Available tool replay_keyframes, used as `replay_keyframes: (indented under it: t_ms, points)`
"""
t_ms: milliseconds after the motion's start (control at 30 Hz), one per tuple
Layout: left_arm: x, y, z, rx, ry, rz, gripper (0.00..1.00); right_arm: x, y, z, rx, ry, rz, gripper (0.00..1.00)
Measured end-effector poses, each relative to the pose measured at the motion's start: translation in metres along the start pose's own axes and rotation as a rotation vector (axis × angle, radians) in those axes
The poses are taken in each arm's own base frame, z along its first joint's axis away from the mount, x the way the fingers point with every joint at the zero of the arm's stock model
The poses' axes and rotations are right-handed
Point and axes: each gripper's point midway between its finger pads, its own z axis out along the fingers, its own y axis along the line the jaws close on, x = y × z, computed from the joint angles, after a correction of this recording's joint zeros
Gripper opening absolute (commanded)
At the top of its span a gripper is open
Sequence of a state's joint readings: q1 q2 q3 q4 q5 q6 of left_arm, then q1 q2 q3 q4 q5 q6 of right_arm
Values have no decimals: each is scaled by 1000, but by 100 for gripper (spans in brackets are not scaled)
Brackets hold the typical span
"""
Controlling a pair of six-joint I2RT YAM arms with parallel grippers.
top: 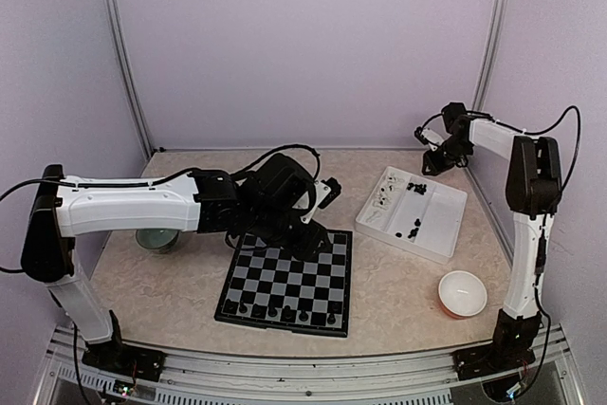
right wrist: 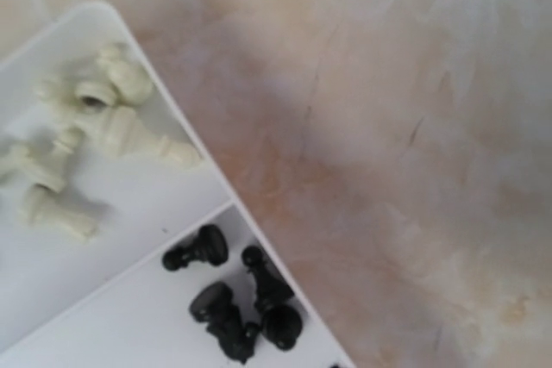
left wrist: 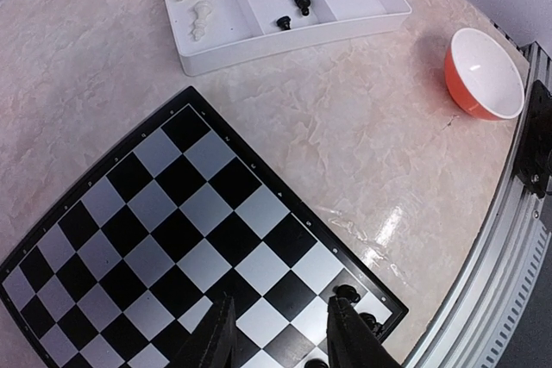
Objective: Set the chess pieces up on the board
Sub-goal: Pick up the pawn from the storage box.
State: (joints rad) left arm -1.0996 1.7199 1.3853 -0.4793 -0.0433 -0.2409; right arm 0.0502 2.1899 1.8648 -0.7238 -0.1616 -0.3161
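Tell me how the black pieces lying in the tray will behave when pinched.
The black pieces lie on their sides, so they will probably roll if nudged. They look small and rigid, likely light. The smooth tray may let them skid.

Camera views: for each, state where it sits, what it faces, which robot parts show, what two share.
Top external: high behind the bases, overlooking the table; left arm, right arm show.
Left wrist: on the left arm, facing down at the board; its claw shows.
Right wrist: close above the tray corner; no claw shows.
Shared: both wrists see the tray.
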Motion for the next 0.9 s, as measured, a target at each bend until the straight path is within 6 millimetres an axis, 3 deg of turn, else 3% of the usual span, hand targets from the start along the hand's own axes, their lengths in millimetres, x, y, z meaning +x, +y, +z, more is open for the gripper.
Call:
replay_keyframes:
  t_ms: [367, 700, 900]
  points:
    - [9, 1, 4, 1, 22, 1, 37, 12, 8, 3, -30, 28, 7, 25]
    - [10, 1, 5, 0, 26, 1, 37, 28, 9, 32, -56, 92, 19, 24]
    - [11, 1, 5, 0, 27, 1, 37, 25, 7, 36, -51, 90, 19, 24]
